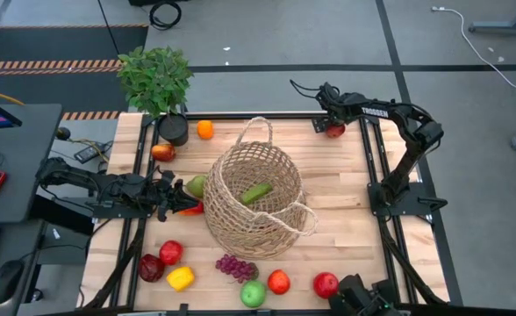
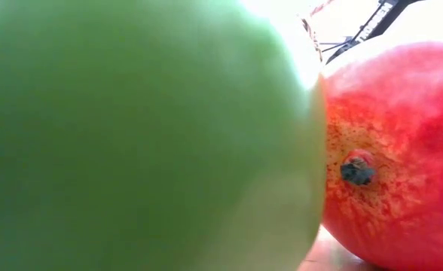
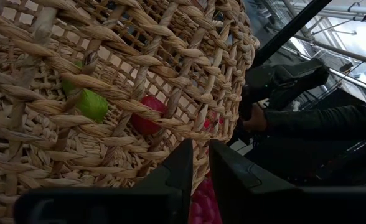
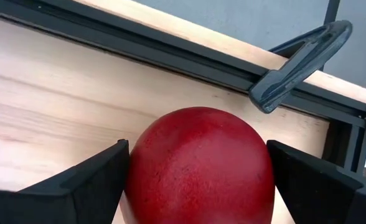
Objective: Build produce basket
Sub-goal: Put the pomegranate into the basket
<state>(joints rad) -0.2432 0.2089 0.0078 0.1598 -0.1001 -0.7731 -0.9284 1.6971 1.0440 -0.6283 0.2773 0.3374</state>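
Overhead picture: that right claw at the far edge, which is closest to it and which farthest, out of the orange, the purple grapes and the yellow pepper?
Measured from the right gripper, which sits around a red apple at the table's far edge:
1. The orange, along the same far edge, beside the plant pot.
2. The purple grapes, near edge, in front of the basket.
3. The yellow pepper, near-left corner.

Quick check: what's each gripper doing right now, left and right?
Left gripper: fingers nearly shut, empty, beside the basket.
Right gripper: fingers open around a red apple, not clamped.
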